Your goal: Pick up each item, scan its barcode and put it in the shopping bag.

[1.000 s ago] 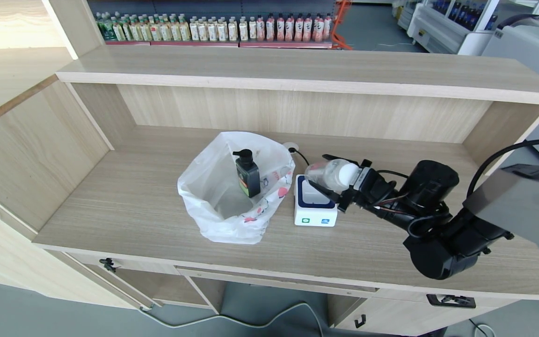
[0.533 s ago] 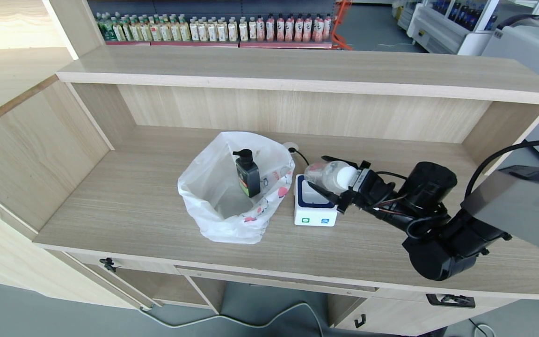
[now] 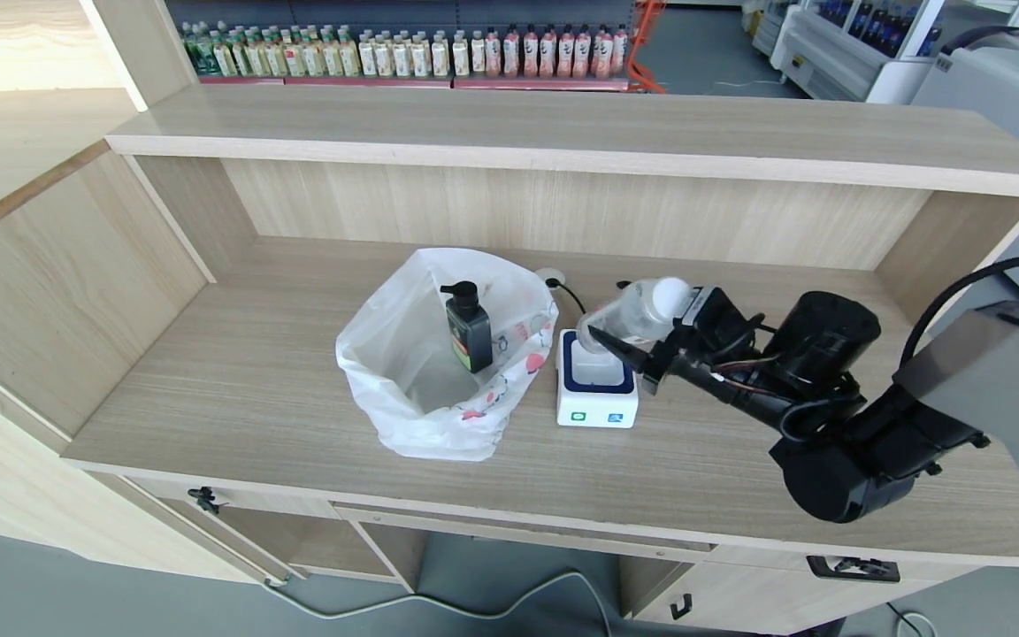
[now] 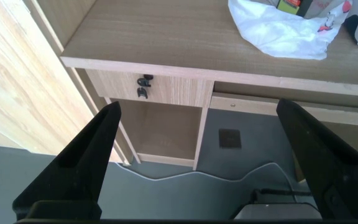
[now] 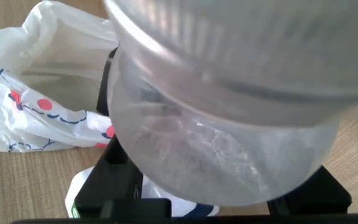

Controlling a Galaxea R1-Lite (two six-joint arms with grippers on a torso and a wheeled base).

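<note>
My right gripper is shut on a clear plastic bottle with a white cap, held tilted just above the white barcode scanner on the counter. In the right wrist view the clear plastic bottle looms large, with the scanner beneath it and the bag beyond. The white shopping bag stands open left of the scanner, and a dark pump bottle stands upright inside it. My left gripper hangs open out past the counter's front edge, higher than the counter top, with nothing between its fingers.
The wooden counter has a raised back wall and side walls. A black cable runs behind the scanner. Bare counter lies left of the bag and right of my arm. Drawers with dark handles sit under the front edge.
My right gripper has lifted the clear bottle and tipped it, cap end higher, above the scanner. The bag and pump bottle have not moved.
</note>
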